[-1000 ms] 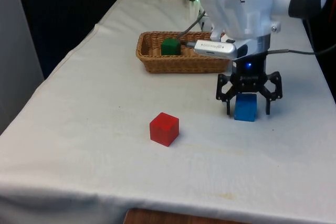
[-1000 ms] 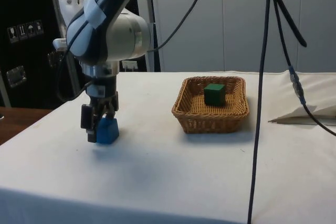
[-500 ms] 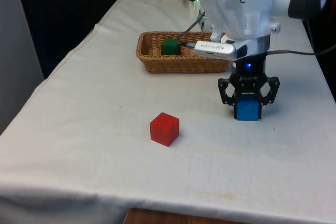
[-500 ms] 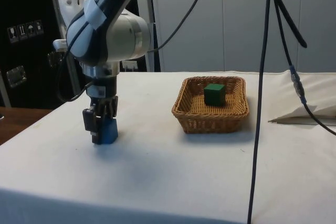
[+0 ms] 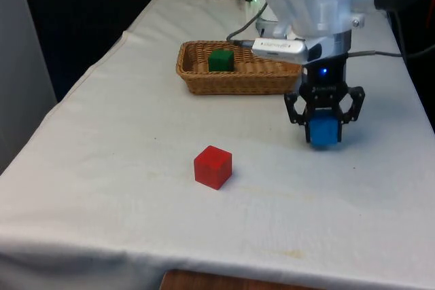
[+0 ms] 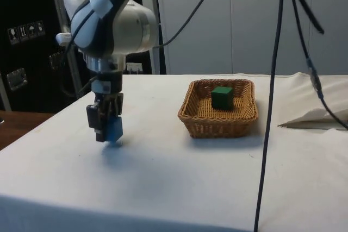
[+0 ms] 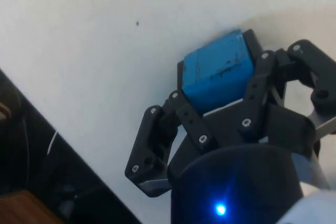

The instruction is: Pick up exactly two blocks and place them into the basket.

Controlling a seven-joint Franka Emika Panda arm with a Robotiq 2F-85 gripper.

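Currently we count one green block (image 5: 221, 60) lying inside the basket (image 5: 197, 81), so we judge half the task done. We find the gripper (image 5: 323, 132) clamped on the blue block (image 5: 323, 131), which hangs between its fingers clear of the table (image 5: 122, 168); the basket stands well off to the gripper's side, across open cloth. Against the frame half a second earlier, we note the block has left the cloth and risen with the arm. Carrying it over and releasing it remains. A red block (image 5: 213, 166) lies apart, not needed.
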